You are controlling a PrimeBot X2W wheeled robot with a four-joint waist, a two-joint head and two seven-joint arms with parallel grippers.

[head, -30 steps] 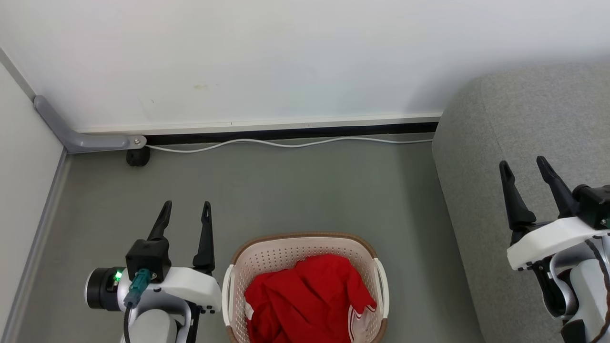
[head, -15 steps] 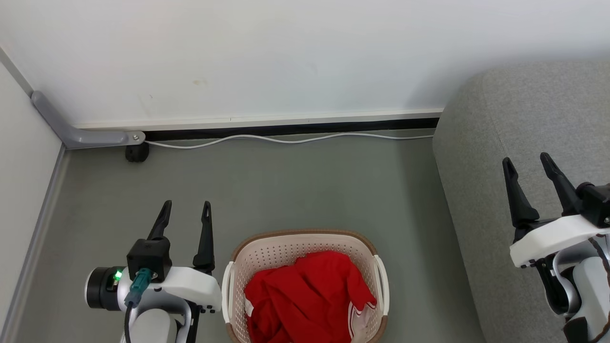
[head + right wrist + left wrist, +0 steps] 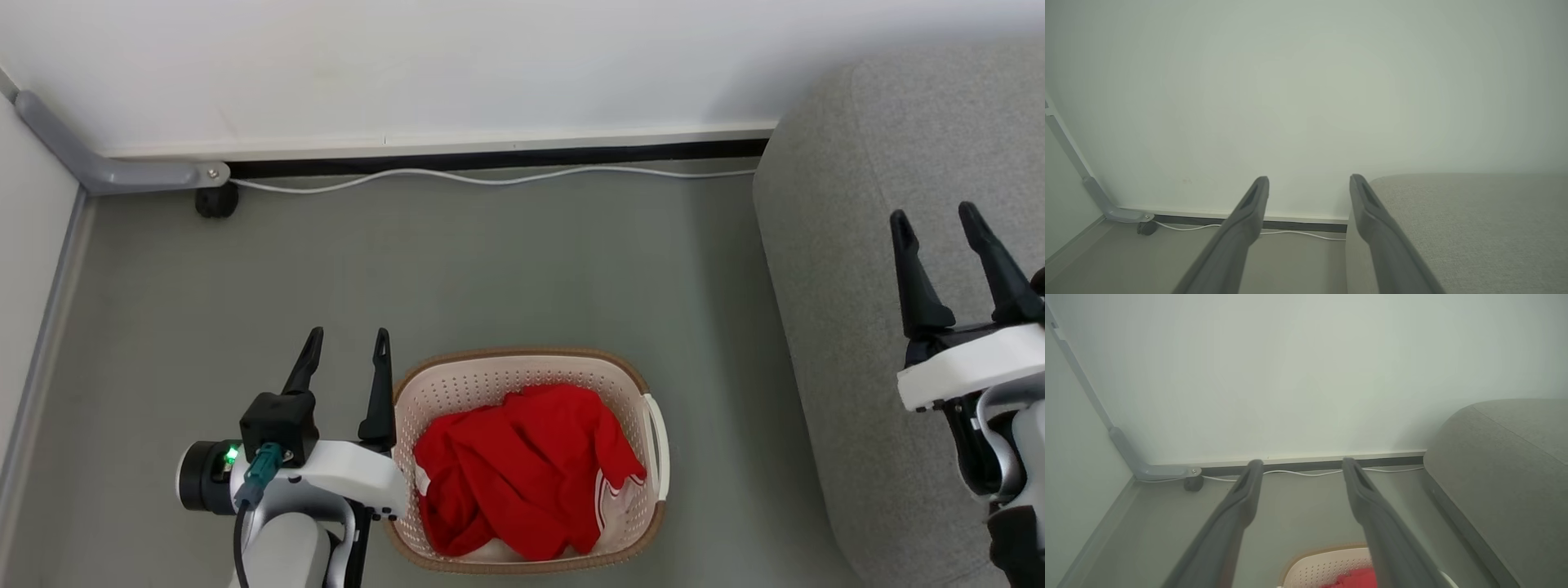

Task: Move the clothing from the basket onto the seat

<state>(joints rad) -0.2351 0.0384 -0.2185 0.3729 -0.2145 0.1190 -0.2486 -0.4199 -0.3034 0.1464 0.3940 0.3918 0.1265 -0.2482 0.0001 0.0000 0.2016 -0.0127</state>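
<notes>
Grippers both spread and empty: right gripper (image 3: 933,212) over the sofa (image 3: 849,245), left gripper (image 3: 348,335) just beside the basket (image 3: 522,356). We find the basket on the floor (image 3: 490,261), left of the sofa, with the red garment (image 3: 514,474) crumpled inside it.

A white cable (image 3: 490,180) runs along the wall's (image 3: 490,65) base over the grey floor (image 3: 490,269).

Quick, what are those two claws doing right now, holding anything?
Left gripper: open, holding nothing.
Right gripper: open, holding nothing.
</notes>
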